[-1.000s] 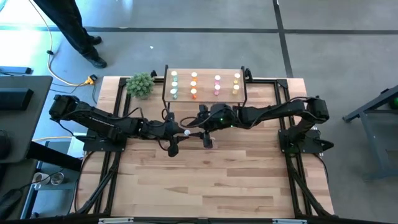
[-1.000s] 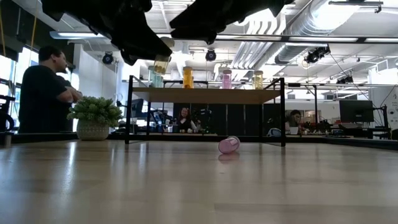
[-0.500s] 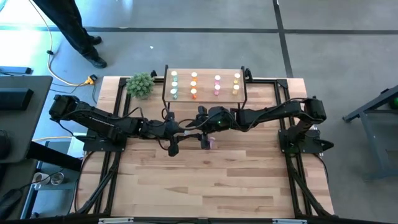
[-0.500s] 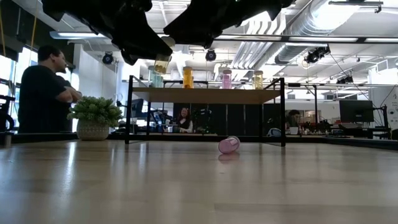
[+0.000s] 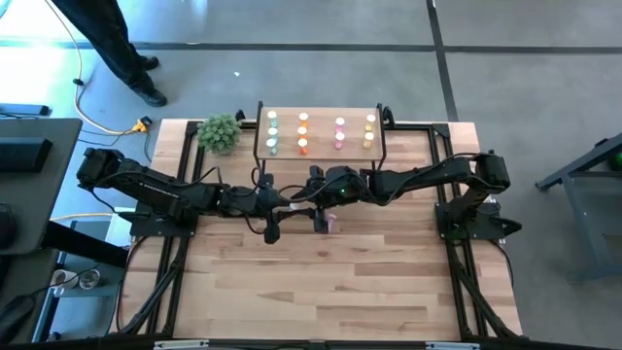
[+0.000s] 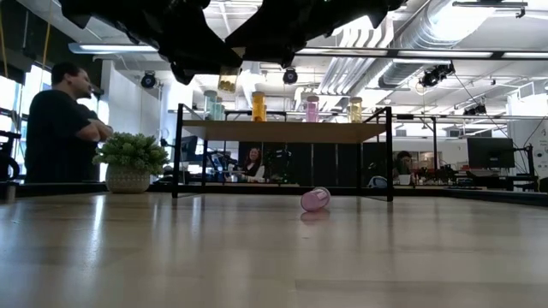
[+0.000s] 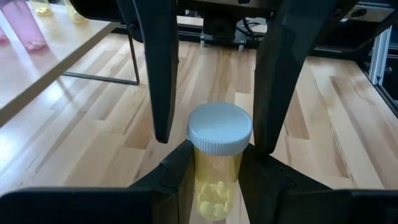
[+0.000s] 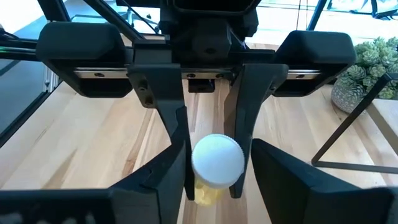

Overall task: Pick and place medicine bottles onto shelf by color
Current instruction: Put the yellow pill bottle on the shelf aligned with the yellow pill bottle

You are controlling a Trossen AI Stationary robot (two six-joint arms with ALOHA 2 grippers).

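Observation:
A yellow medicine bottle [image 7: 219, 155] with a white cap hangs above the table's middle, held by my left gripper [image 7: 217, 177], which is shut on it. My right gripper [image 8: 217, 180] faces it from the table's right and is open. Its fingers [image 7: 158, 74] stand on either side of the cap, and a gap shows beside it. A pink bottle [image 6: 315, 198] lies on its side on the table. The shelf [image 5: 321, 156] at the far edge carries upright green, orange, pink and yellow bottles in columns. My left gripper pinches the yellow bottle's body [image 7: 214, 186] just below the cap between its two fingers. The fingers come from the table's left, slanting slightly down, and lie across the bottle. The bottle is lifted clear of the table, roughly upright, cap up.
A potted green plant [image 5: 220, 132] stands left of the shelf. A person [image 6: 64, 128] stands beyond the table's far left corner. Bare wood [image 5: 321, 282] stretches across the near half of the table.
My right gripper has edged toward the table's left, onto the held bottle. Its fingers now partly cover the white cap in the high view, and the pink bottle on the table shows beside it. The yellow bottle stays in my left gripper.

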